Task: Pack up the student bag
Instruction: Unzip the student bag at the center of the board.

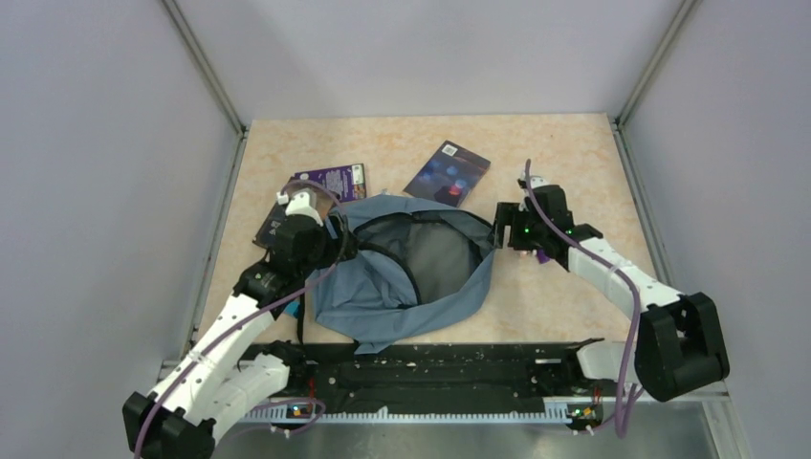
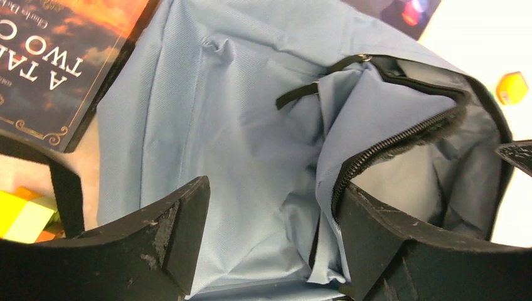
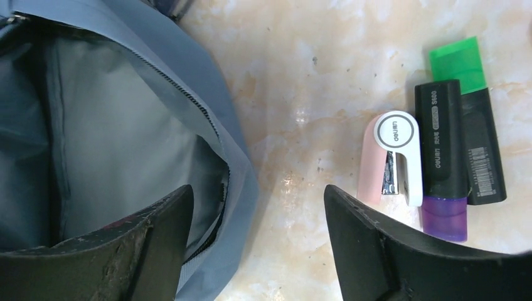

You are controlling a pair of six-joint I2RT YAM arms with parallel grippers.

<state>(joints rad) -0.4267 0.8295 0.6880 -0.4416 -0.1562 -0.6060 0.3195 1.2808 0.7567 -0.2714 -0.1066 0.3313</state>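
Observation:
The student bag [image 1: 383, 306] lies in the middle of the table, grey-blue, its main compartment unzipped and gaping upward. My left gripper [image 1: 337, 237] sits at the bag's left rim, my right gripper [image 1: 499, 232] at its right rim. In the left wrist view the left gripper [image 2: 270, 219] is open, with loose bag fabric [image 2: 207, 125] and the zipper edge [image 2: 389, 144] between its jaws, not pinched. In the right wrist view the right gripper [image 3: 257, 232] is open, one finger over the bag's inside [image 3: 113, 138] and the other over bare table.
A purple book [image 1: 330, 182] and a dark blue book [image 1: 448, 173] lie behind the bag. Right of the bag lie a pink-white stapler [image 3: 392, 160], a purple highlighter [image 3: 445, 163] and a green highlighter [image 3: 473, 125]. Yellow blocks [image 2: 25, 216] lie by the bag's left side.

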